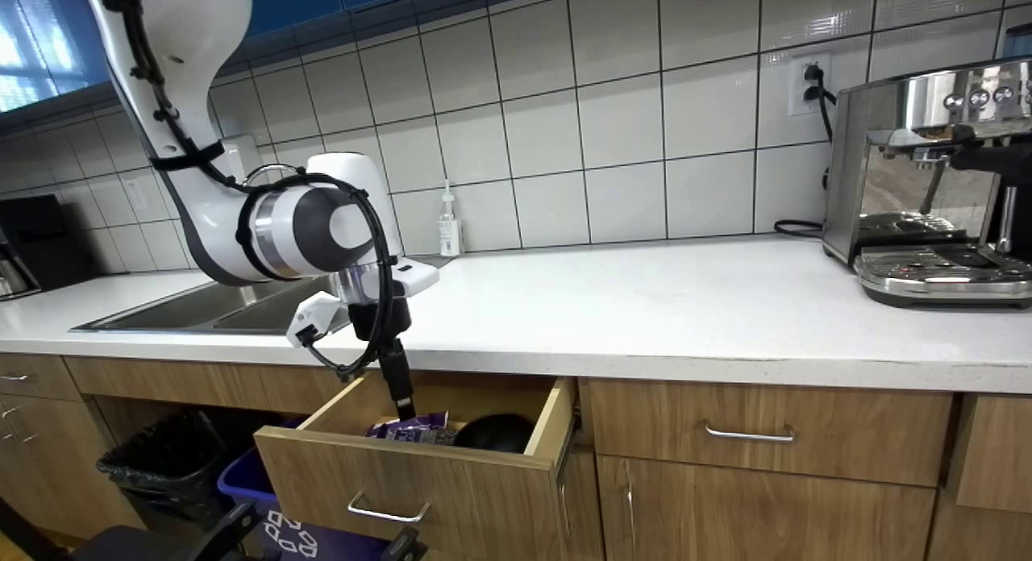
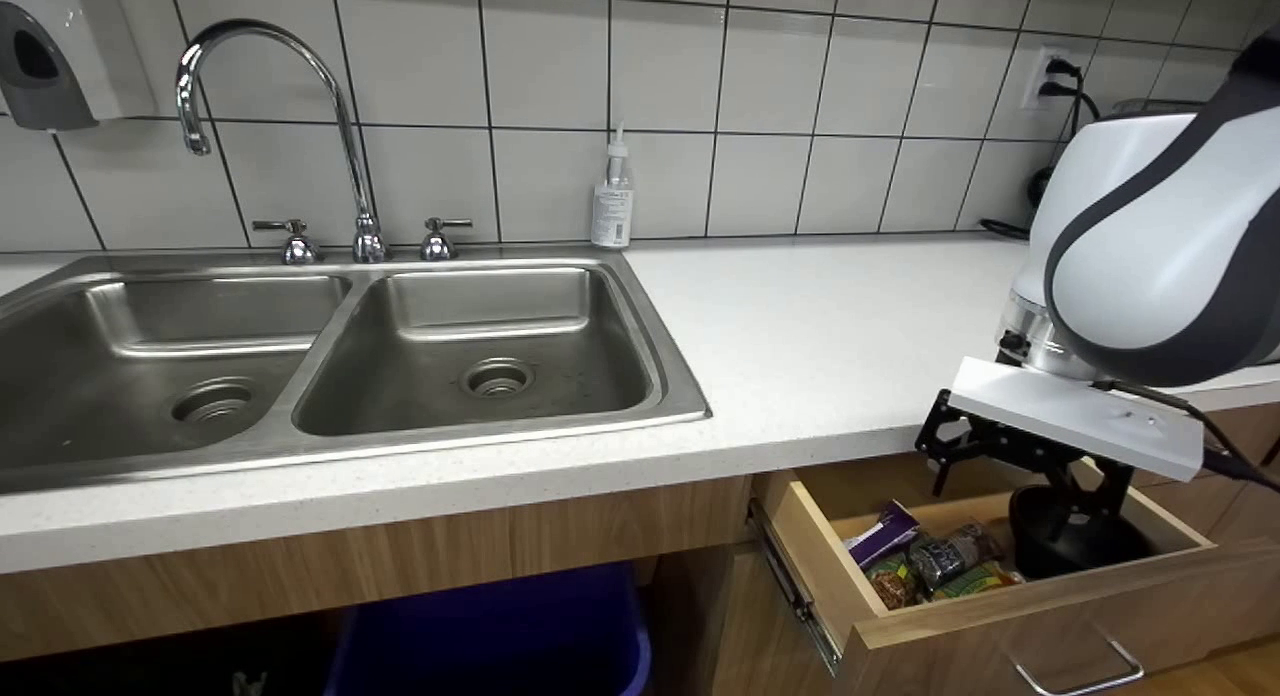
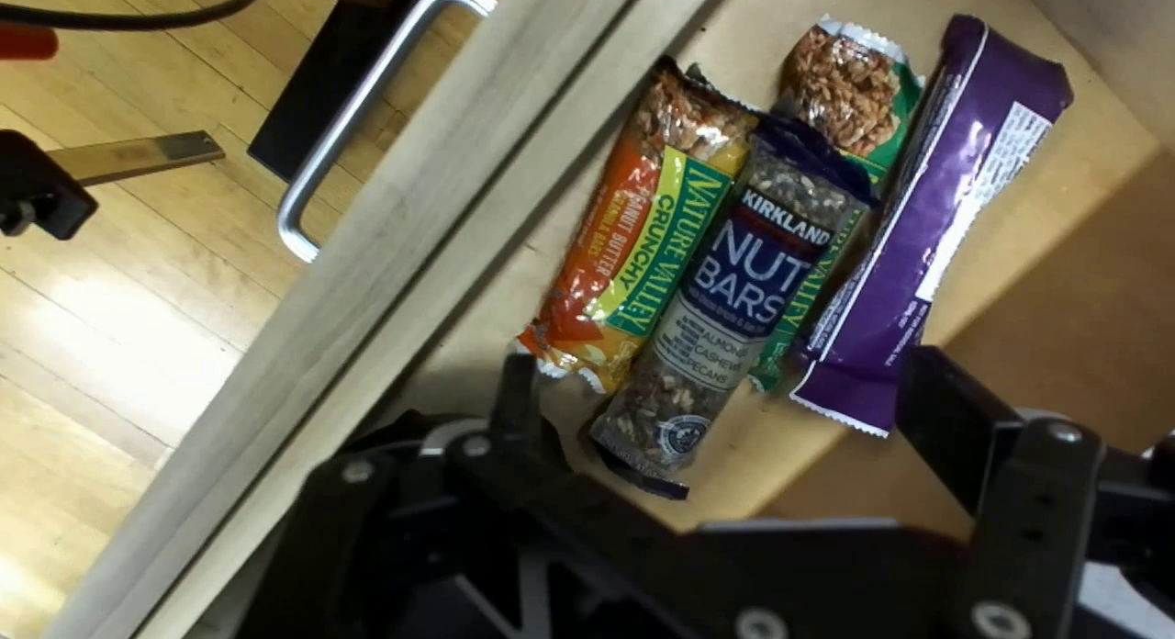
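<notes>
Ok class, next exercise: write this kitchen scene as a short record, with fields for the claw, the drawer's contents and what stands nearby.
Tool: claw, open, holding nothing
Position: pointing down into the pulled-out drawer
Contents: purple bar; Kirkland nut bar, partly over a green-wrapped bar; orange Nature Valley bar
Also inside: black container
Nearby: sink; clear bottle at its back corner; espresso machine

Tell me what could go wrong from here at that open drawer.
Tipped bowl: the gripper stands open with one finger right by the black bowl, so a sideways move might knock it.
Double catch: the Kirkland nut bar partly covers a green-wrapped bar, so closing there may grab both.
Bump: with the gripper low over the drawer, a careless swing could hit its front.
</notes>
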Robot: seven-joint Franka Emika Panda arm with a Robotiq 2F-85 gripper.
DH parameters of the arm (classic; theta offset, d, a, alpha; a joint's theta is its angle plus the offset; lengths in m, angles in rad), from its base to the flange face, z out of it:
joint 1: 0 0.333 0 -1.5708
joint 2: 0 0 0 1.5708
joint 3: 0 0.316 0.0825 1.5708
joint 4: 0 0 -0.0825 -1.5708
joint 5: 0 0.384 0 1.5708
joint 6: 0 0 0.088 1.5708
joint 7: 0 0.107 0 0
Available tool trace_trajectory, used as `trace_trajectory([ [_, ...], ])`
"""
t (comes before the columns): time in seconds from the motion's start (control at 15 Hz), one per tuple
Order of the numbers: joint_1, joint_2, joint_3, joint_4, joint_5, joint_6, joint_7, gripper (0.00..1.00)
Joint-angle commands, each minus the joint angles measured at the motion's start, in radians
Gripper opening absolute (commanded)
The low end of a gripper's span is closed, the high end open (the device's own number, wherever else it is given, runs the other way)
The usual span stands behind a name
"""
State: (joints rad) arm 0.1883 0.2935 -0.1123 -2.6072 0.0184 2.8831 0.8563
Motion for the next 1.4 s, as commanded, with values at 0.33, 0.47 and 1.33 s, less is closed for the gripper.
trace_trajectory([
  [0.33,-0.016,-0.177,0.032,-0.142,0.005,-0.042,-0.108,1.00],
  [0.47,-0.022,-0.208,0.041,-0.167,0.005,-0.054,-0.128,1.00],
  [1.33,-0.069,-0.263,0.072,-0.163,-0.022,-0.261,-0.269,1.00],
])
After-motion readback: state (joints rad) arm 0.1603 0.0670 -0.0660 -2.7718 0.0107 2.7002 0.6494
